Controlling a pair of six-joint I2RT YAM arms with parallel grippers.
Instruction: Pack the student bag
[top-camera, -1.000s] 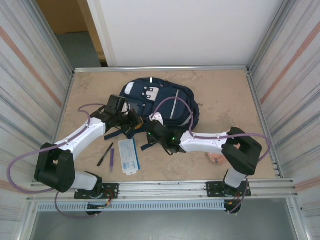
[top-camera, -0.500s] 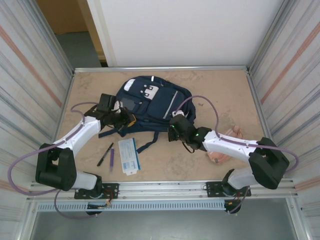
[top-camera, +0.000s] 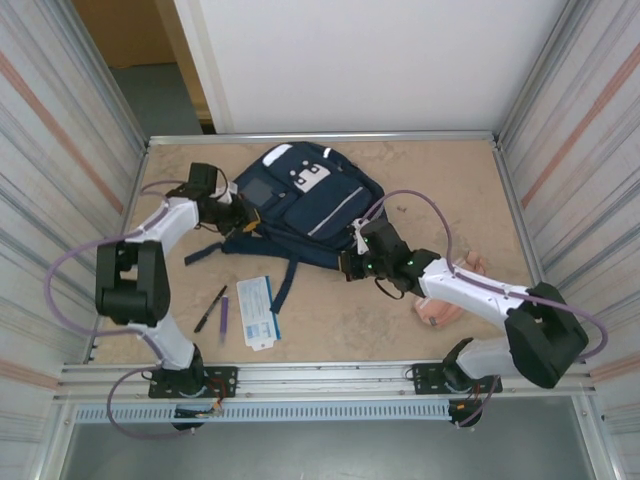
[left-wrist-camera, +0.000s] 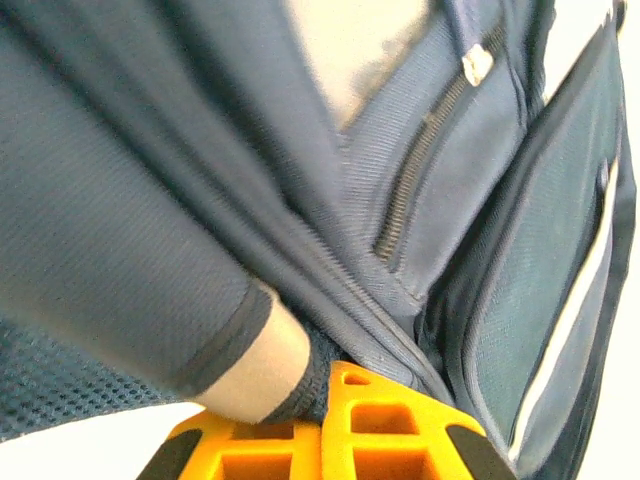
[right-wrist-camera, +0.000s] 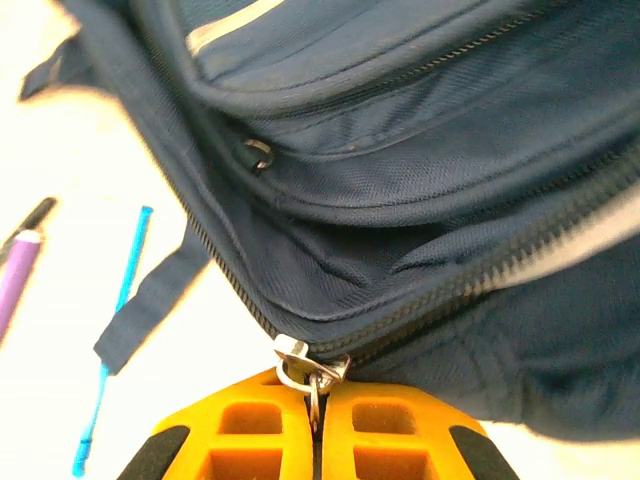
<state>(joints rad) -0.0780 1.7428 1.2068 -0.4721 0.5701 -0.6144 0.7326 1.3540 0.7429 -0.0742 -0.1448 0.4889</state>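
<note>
Orange-tipped, the right gripper (right-wrist-camera: 313, 392) is clamped on the metal zip pull (right-wrist-camera: 308, 362) at the near right corner of the student bag (top-camera: 300, 200), and the left gripper (left-wrist-camera: 322, 400) pinches fabric at the bag's left edge. Since a second ago the bag has slid farther off and swung round, leaving the blue-and-white booklet (top-camera: 257, 312), print too small to read, and two pens (top-camera: 211, 309) on its near side.

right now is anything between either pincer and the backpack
No, nothing visible. Both are on the backpack: the right pincer is shut on a zipper pull at its near edge, and the left pincer is shut on a fold of its fabric at its left side.
</note>
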